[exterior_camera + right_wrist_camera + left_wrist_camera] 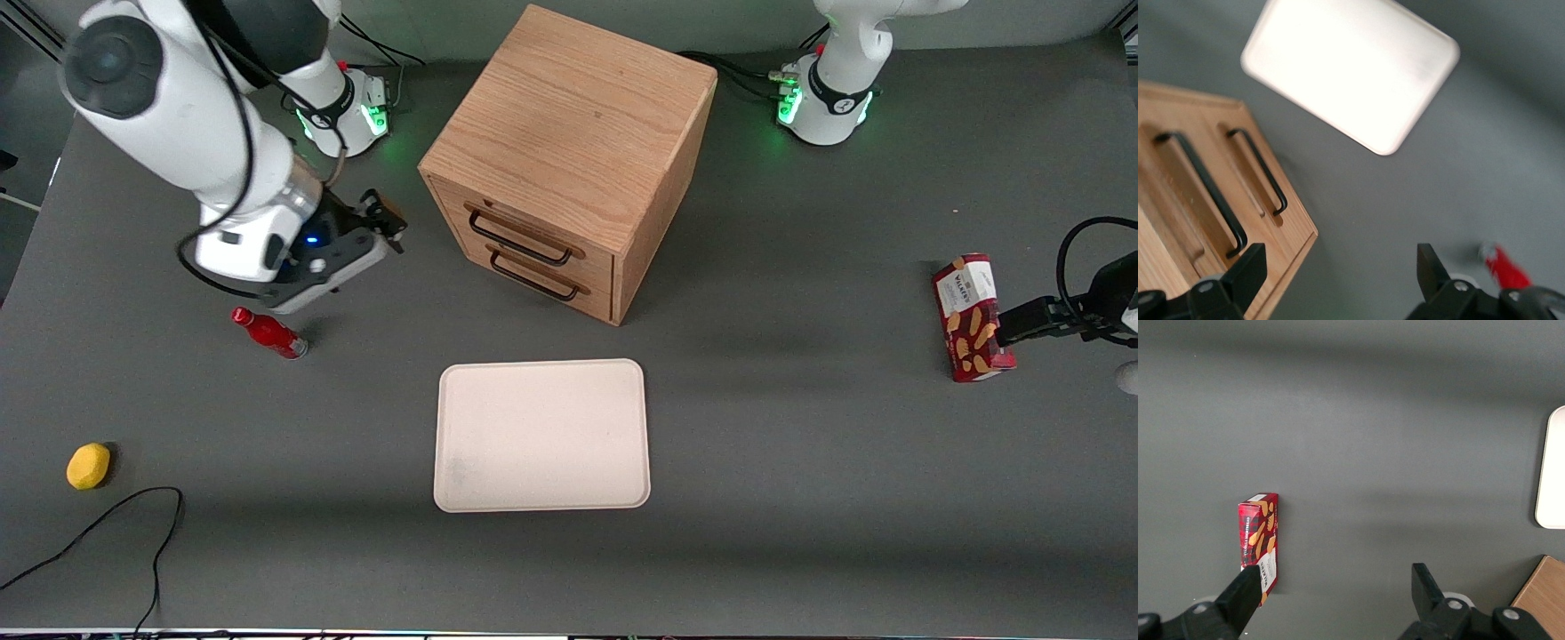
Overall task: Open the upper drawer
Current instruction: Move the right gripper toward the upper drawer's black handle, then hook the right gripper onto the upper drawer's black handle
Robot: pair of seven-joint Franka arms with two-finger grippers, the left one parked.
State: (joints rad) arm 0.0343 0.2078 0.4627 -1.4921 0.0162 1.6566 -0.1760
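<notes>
Oak upper drawer (524, 233) with thin black wire handle sits shut, just above its twin lower drawer (542, 280); my gripper (380, 224) hovers beside the cabinet, fingers open, so I might hook the wrong handle.

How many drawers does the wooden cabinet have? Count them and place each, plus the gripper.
2. The upper drawer, just under the cabinet top, is shut; the lower drawer sits directly beneath it. The gripper, open, hovers beside the cabinet, toward the working arm's end of the table.

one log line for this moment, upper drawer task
gripper: open, beside cabinet, off handle | upper drawer: shut | phase: approach
</notes>
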